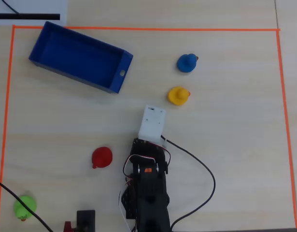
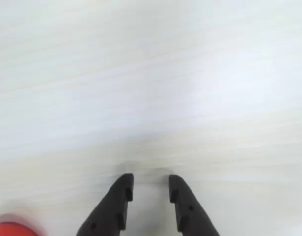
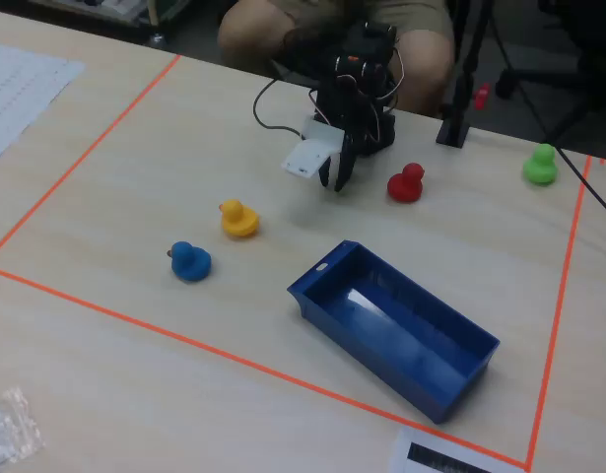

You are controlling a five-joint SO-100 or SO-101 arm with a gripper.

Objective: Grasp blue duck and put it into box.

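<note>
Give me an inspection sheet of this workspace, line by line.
Surface: pale wood table with an orange tape border.
Job's things: blue duck on the table, untouched; box empty.
Clutter: yellow duck, red duck, green duck, all apart.
Pincer: slightly open, empty, over bare table.
Cables: black cable loops beside the arm; another crosses near the green duck.
Surroundings: seated person behind the arm; printed paper and a plastic bag outside the tape.
</note>
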